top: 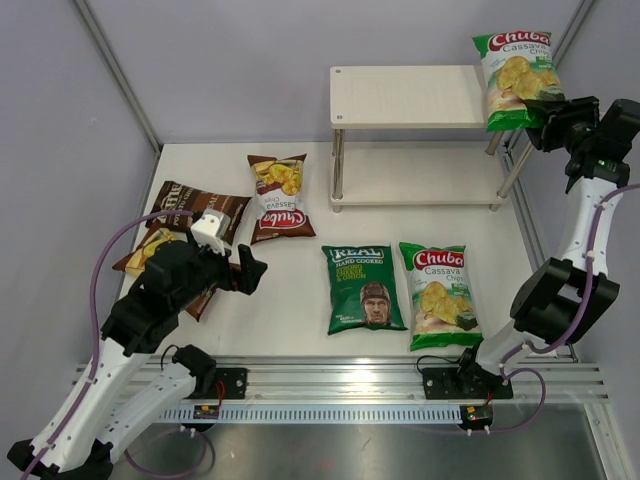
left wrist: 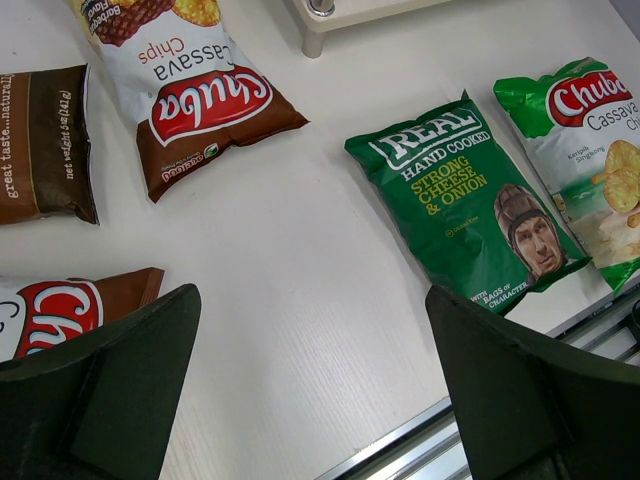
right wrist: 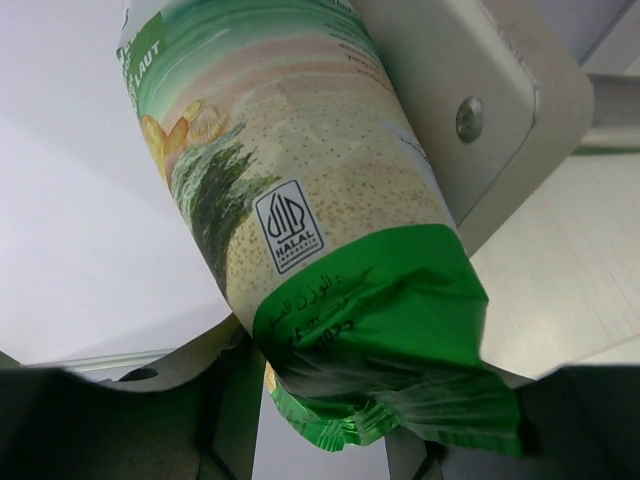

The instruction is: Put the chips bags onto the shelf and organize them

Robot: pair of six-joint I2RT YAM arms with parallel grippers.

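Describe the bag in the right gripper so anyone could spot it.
Start at the two-tier shelf at the back of the table. At its top board's right end, a green-white Chuba bag is held upright, its bottom pinched by the right gripper. Its twin lies flat on the table.

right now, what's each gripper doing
Left gripper: open, holding nothing.
Right gripper: closed on the glossy green-and-white Chuba chips bag.

It looked like a lab test cell: plain grey walls enclosed a white counter edged by an aluminium rail.
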